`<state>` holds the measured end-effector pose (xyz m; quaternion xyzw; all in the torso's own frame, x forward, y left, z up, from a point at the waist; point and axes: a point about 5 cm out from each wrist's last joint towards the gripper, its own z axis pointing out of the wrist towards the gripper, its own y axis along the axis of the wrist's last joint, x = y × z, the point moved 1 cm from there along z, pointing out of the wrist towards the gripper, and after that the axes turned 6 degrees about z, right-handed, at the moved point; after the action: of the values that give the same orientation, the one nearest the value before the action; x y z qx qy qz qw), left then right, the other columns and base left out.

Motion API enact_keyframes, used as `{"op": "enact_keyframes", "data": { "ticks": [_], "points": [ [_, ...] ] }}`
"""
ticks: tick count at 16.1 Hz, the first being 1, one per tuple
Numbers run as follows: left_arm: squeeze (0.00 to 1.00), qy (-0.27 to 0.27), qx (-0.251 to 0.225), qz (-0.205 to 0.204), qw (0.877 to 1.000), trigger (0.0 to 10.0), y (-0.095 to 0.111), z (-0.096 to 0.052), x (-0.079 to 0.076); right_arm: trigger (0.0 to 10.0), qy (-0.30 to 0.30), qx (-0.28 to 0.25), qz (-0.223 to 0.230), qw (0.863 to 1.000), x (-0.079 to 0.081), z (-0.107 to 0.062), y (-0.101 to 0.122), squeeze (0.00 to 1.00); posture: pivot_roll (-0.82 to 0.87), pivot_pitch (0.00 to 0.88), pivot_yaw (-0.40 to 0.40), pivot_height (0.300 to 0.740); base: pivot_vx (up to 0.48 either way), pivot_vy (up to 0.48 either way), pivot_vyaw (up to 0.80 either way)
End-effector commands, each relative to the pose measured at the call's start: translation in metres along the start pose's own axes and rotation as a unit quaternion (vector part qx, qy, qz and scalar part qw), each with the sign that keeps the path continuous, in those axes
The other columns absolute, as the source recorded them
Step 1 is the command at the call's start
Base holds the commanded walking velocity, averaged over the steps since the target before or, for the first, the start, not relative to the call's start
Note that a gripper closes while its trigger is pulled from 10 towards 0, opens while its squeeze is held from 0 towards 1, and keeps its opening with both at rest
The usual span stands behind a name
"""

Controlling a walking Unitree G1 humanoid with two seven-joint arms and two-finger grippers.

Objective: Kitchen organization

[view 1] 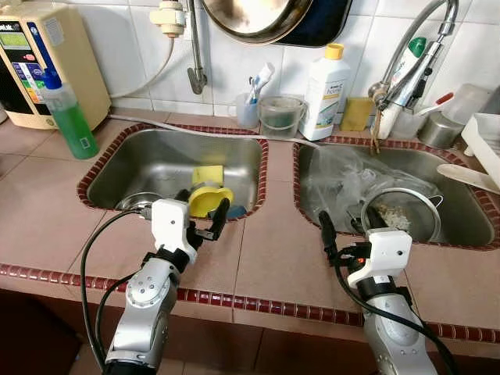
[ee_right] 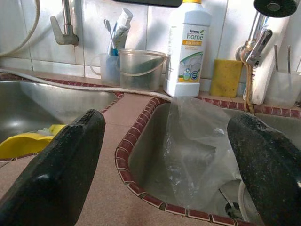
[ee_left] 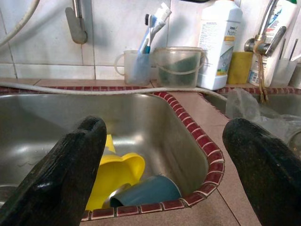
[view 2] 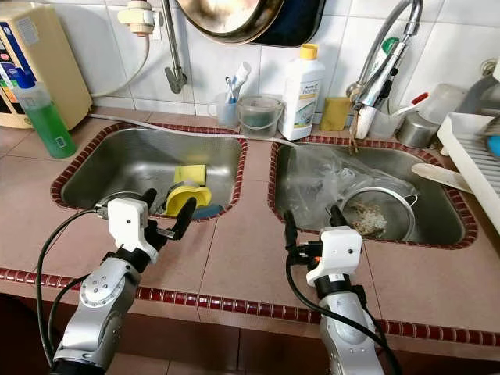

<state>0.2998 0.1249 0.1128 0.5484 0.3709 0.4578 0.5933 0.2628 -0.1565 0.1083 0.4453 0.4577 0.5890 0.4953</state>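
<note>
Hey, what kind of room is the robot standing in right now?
Most likely a home kitchen: a tiled counter with a double steel sink, a tap over the right basin, and a white dish-soap bottle against the tiled wall.

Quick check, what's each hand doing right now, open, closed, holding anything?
Left hand: open, holding nothing, at the near edge of the left sink.
Right hand: open, holding nothing, at the near edge of the right sink.

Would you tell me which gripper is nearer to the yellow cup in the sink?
Left. The left gripper hovers open right at the yellow cup; the right gripper is open over the other basin.
</note>
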Motion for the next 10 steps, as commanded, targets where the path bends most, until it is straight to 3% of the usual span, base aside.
{"op": "enact_keyframes", "data": {
  "ticks": [1, 10],
  "points": [
    [0.0, -0.004, 0.0, 0.003, 1.0, 10.0, 0.0014, -0.0006, -0.0008, 10.0, -0.006, 0.003, 0.0, 1.0, -0.0028, -0.0018, -0.0014, 0.0, -0.06, 0.0, -0.011, 0.74, -0.24, 0.0, 0.0],
    [0.0, -0.004, 0.003, 0.005, 1.0, 10.0, 0.001, -0.0005, -0.0007, 10.0, -0.005, 0.005, 0.002, 1.0, -0.001, -0.0021, -0.0028, 0.0, -0.06, 0.0, -0.01, 0.74, -0.26, 0.0, 0.0]
  ]
}}
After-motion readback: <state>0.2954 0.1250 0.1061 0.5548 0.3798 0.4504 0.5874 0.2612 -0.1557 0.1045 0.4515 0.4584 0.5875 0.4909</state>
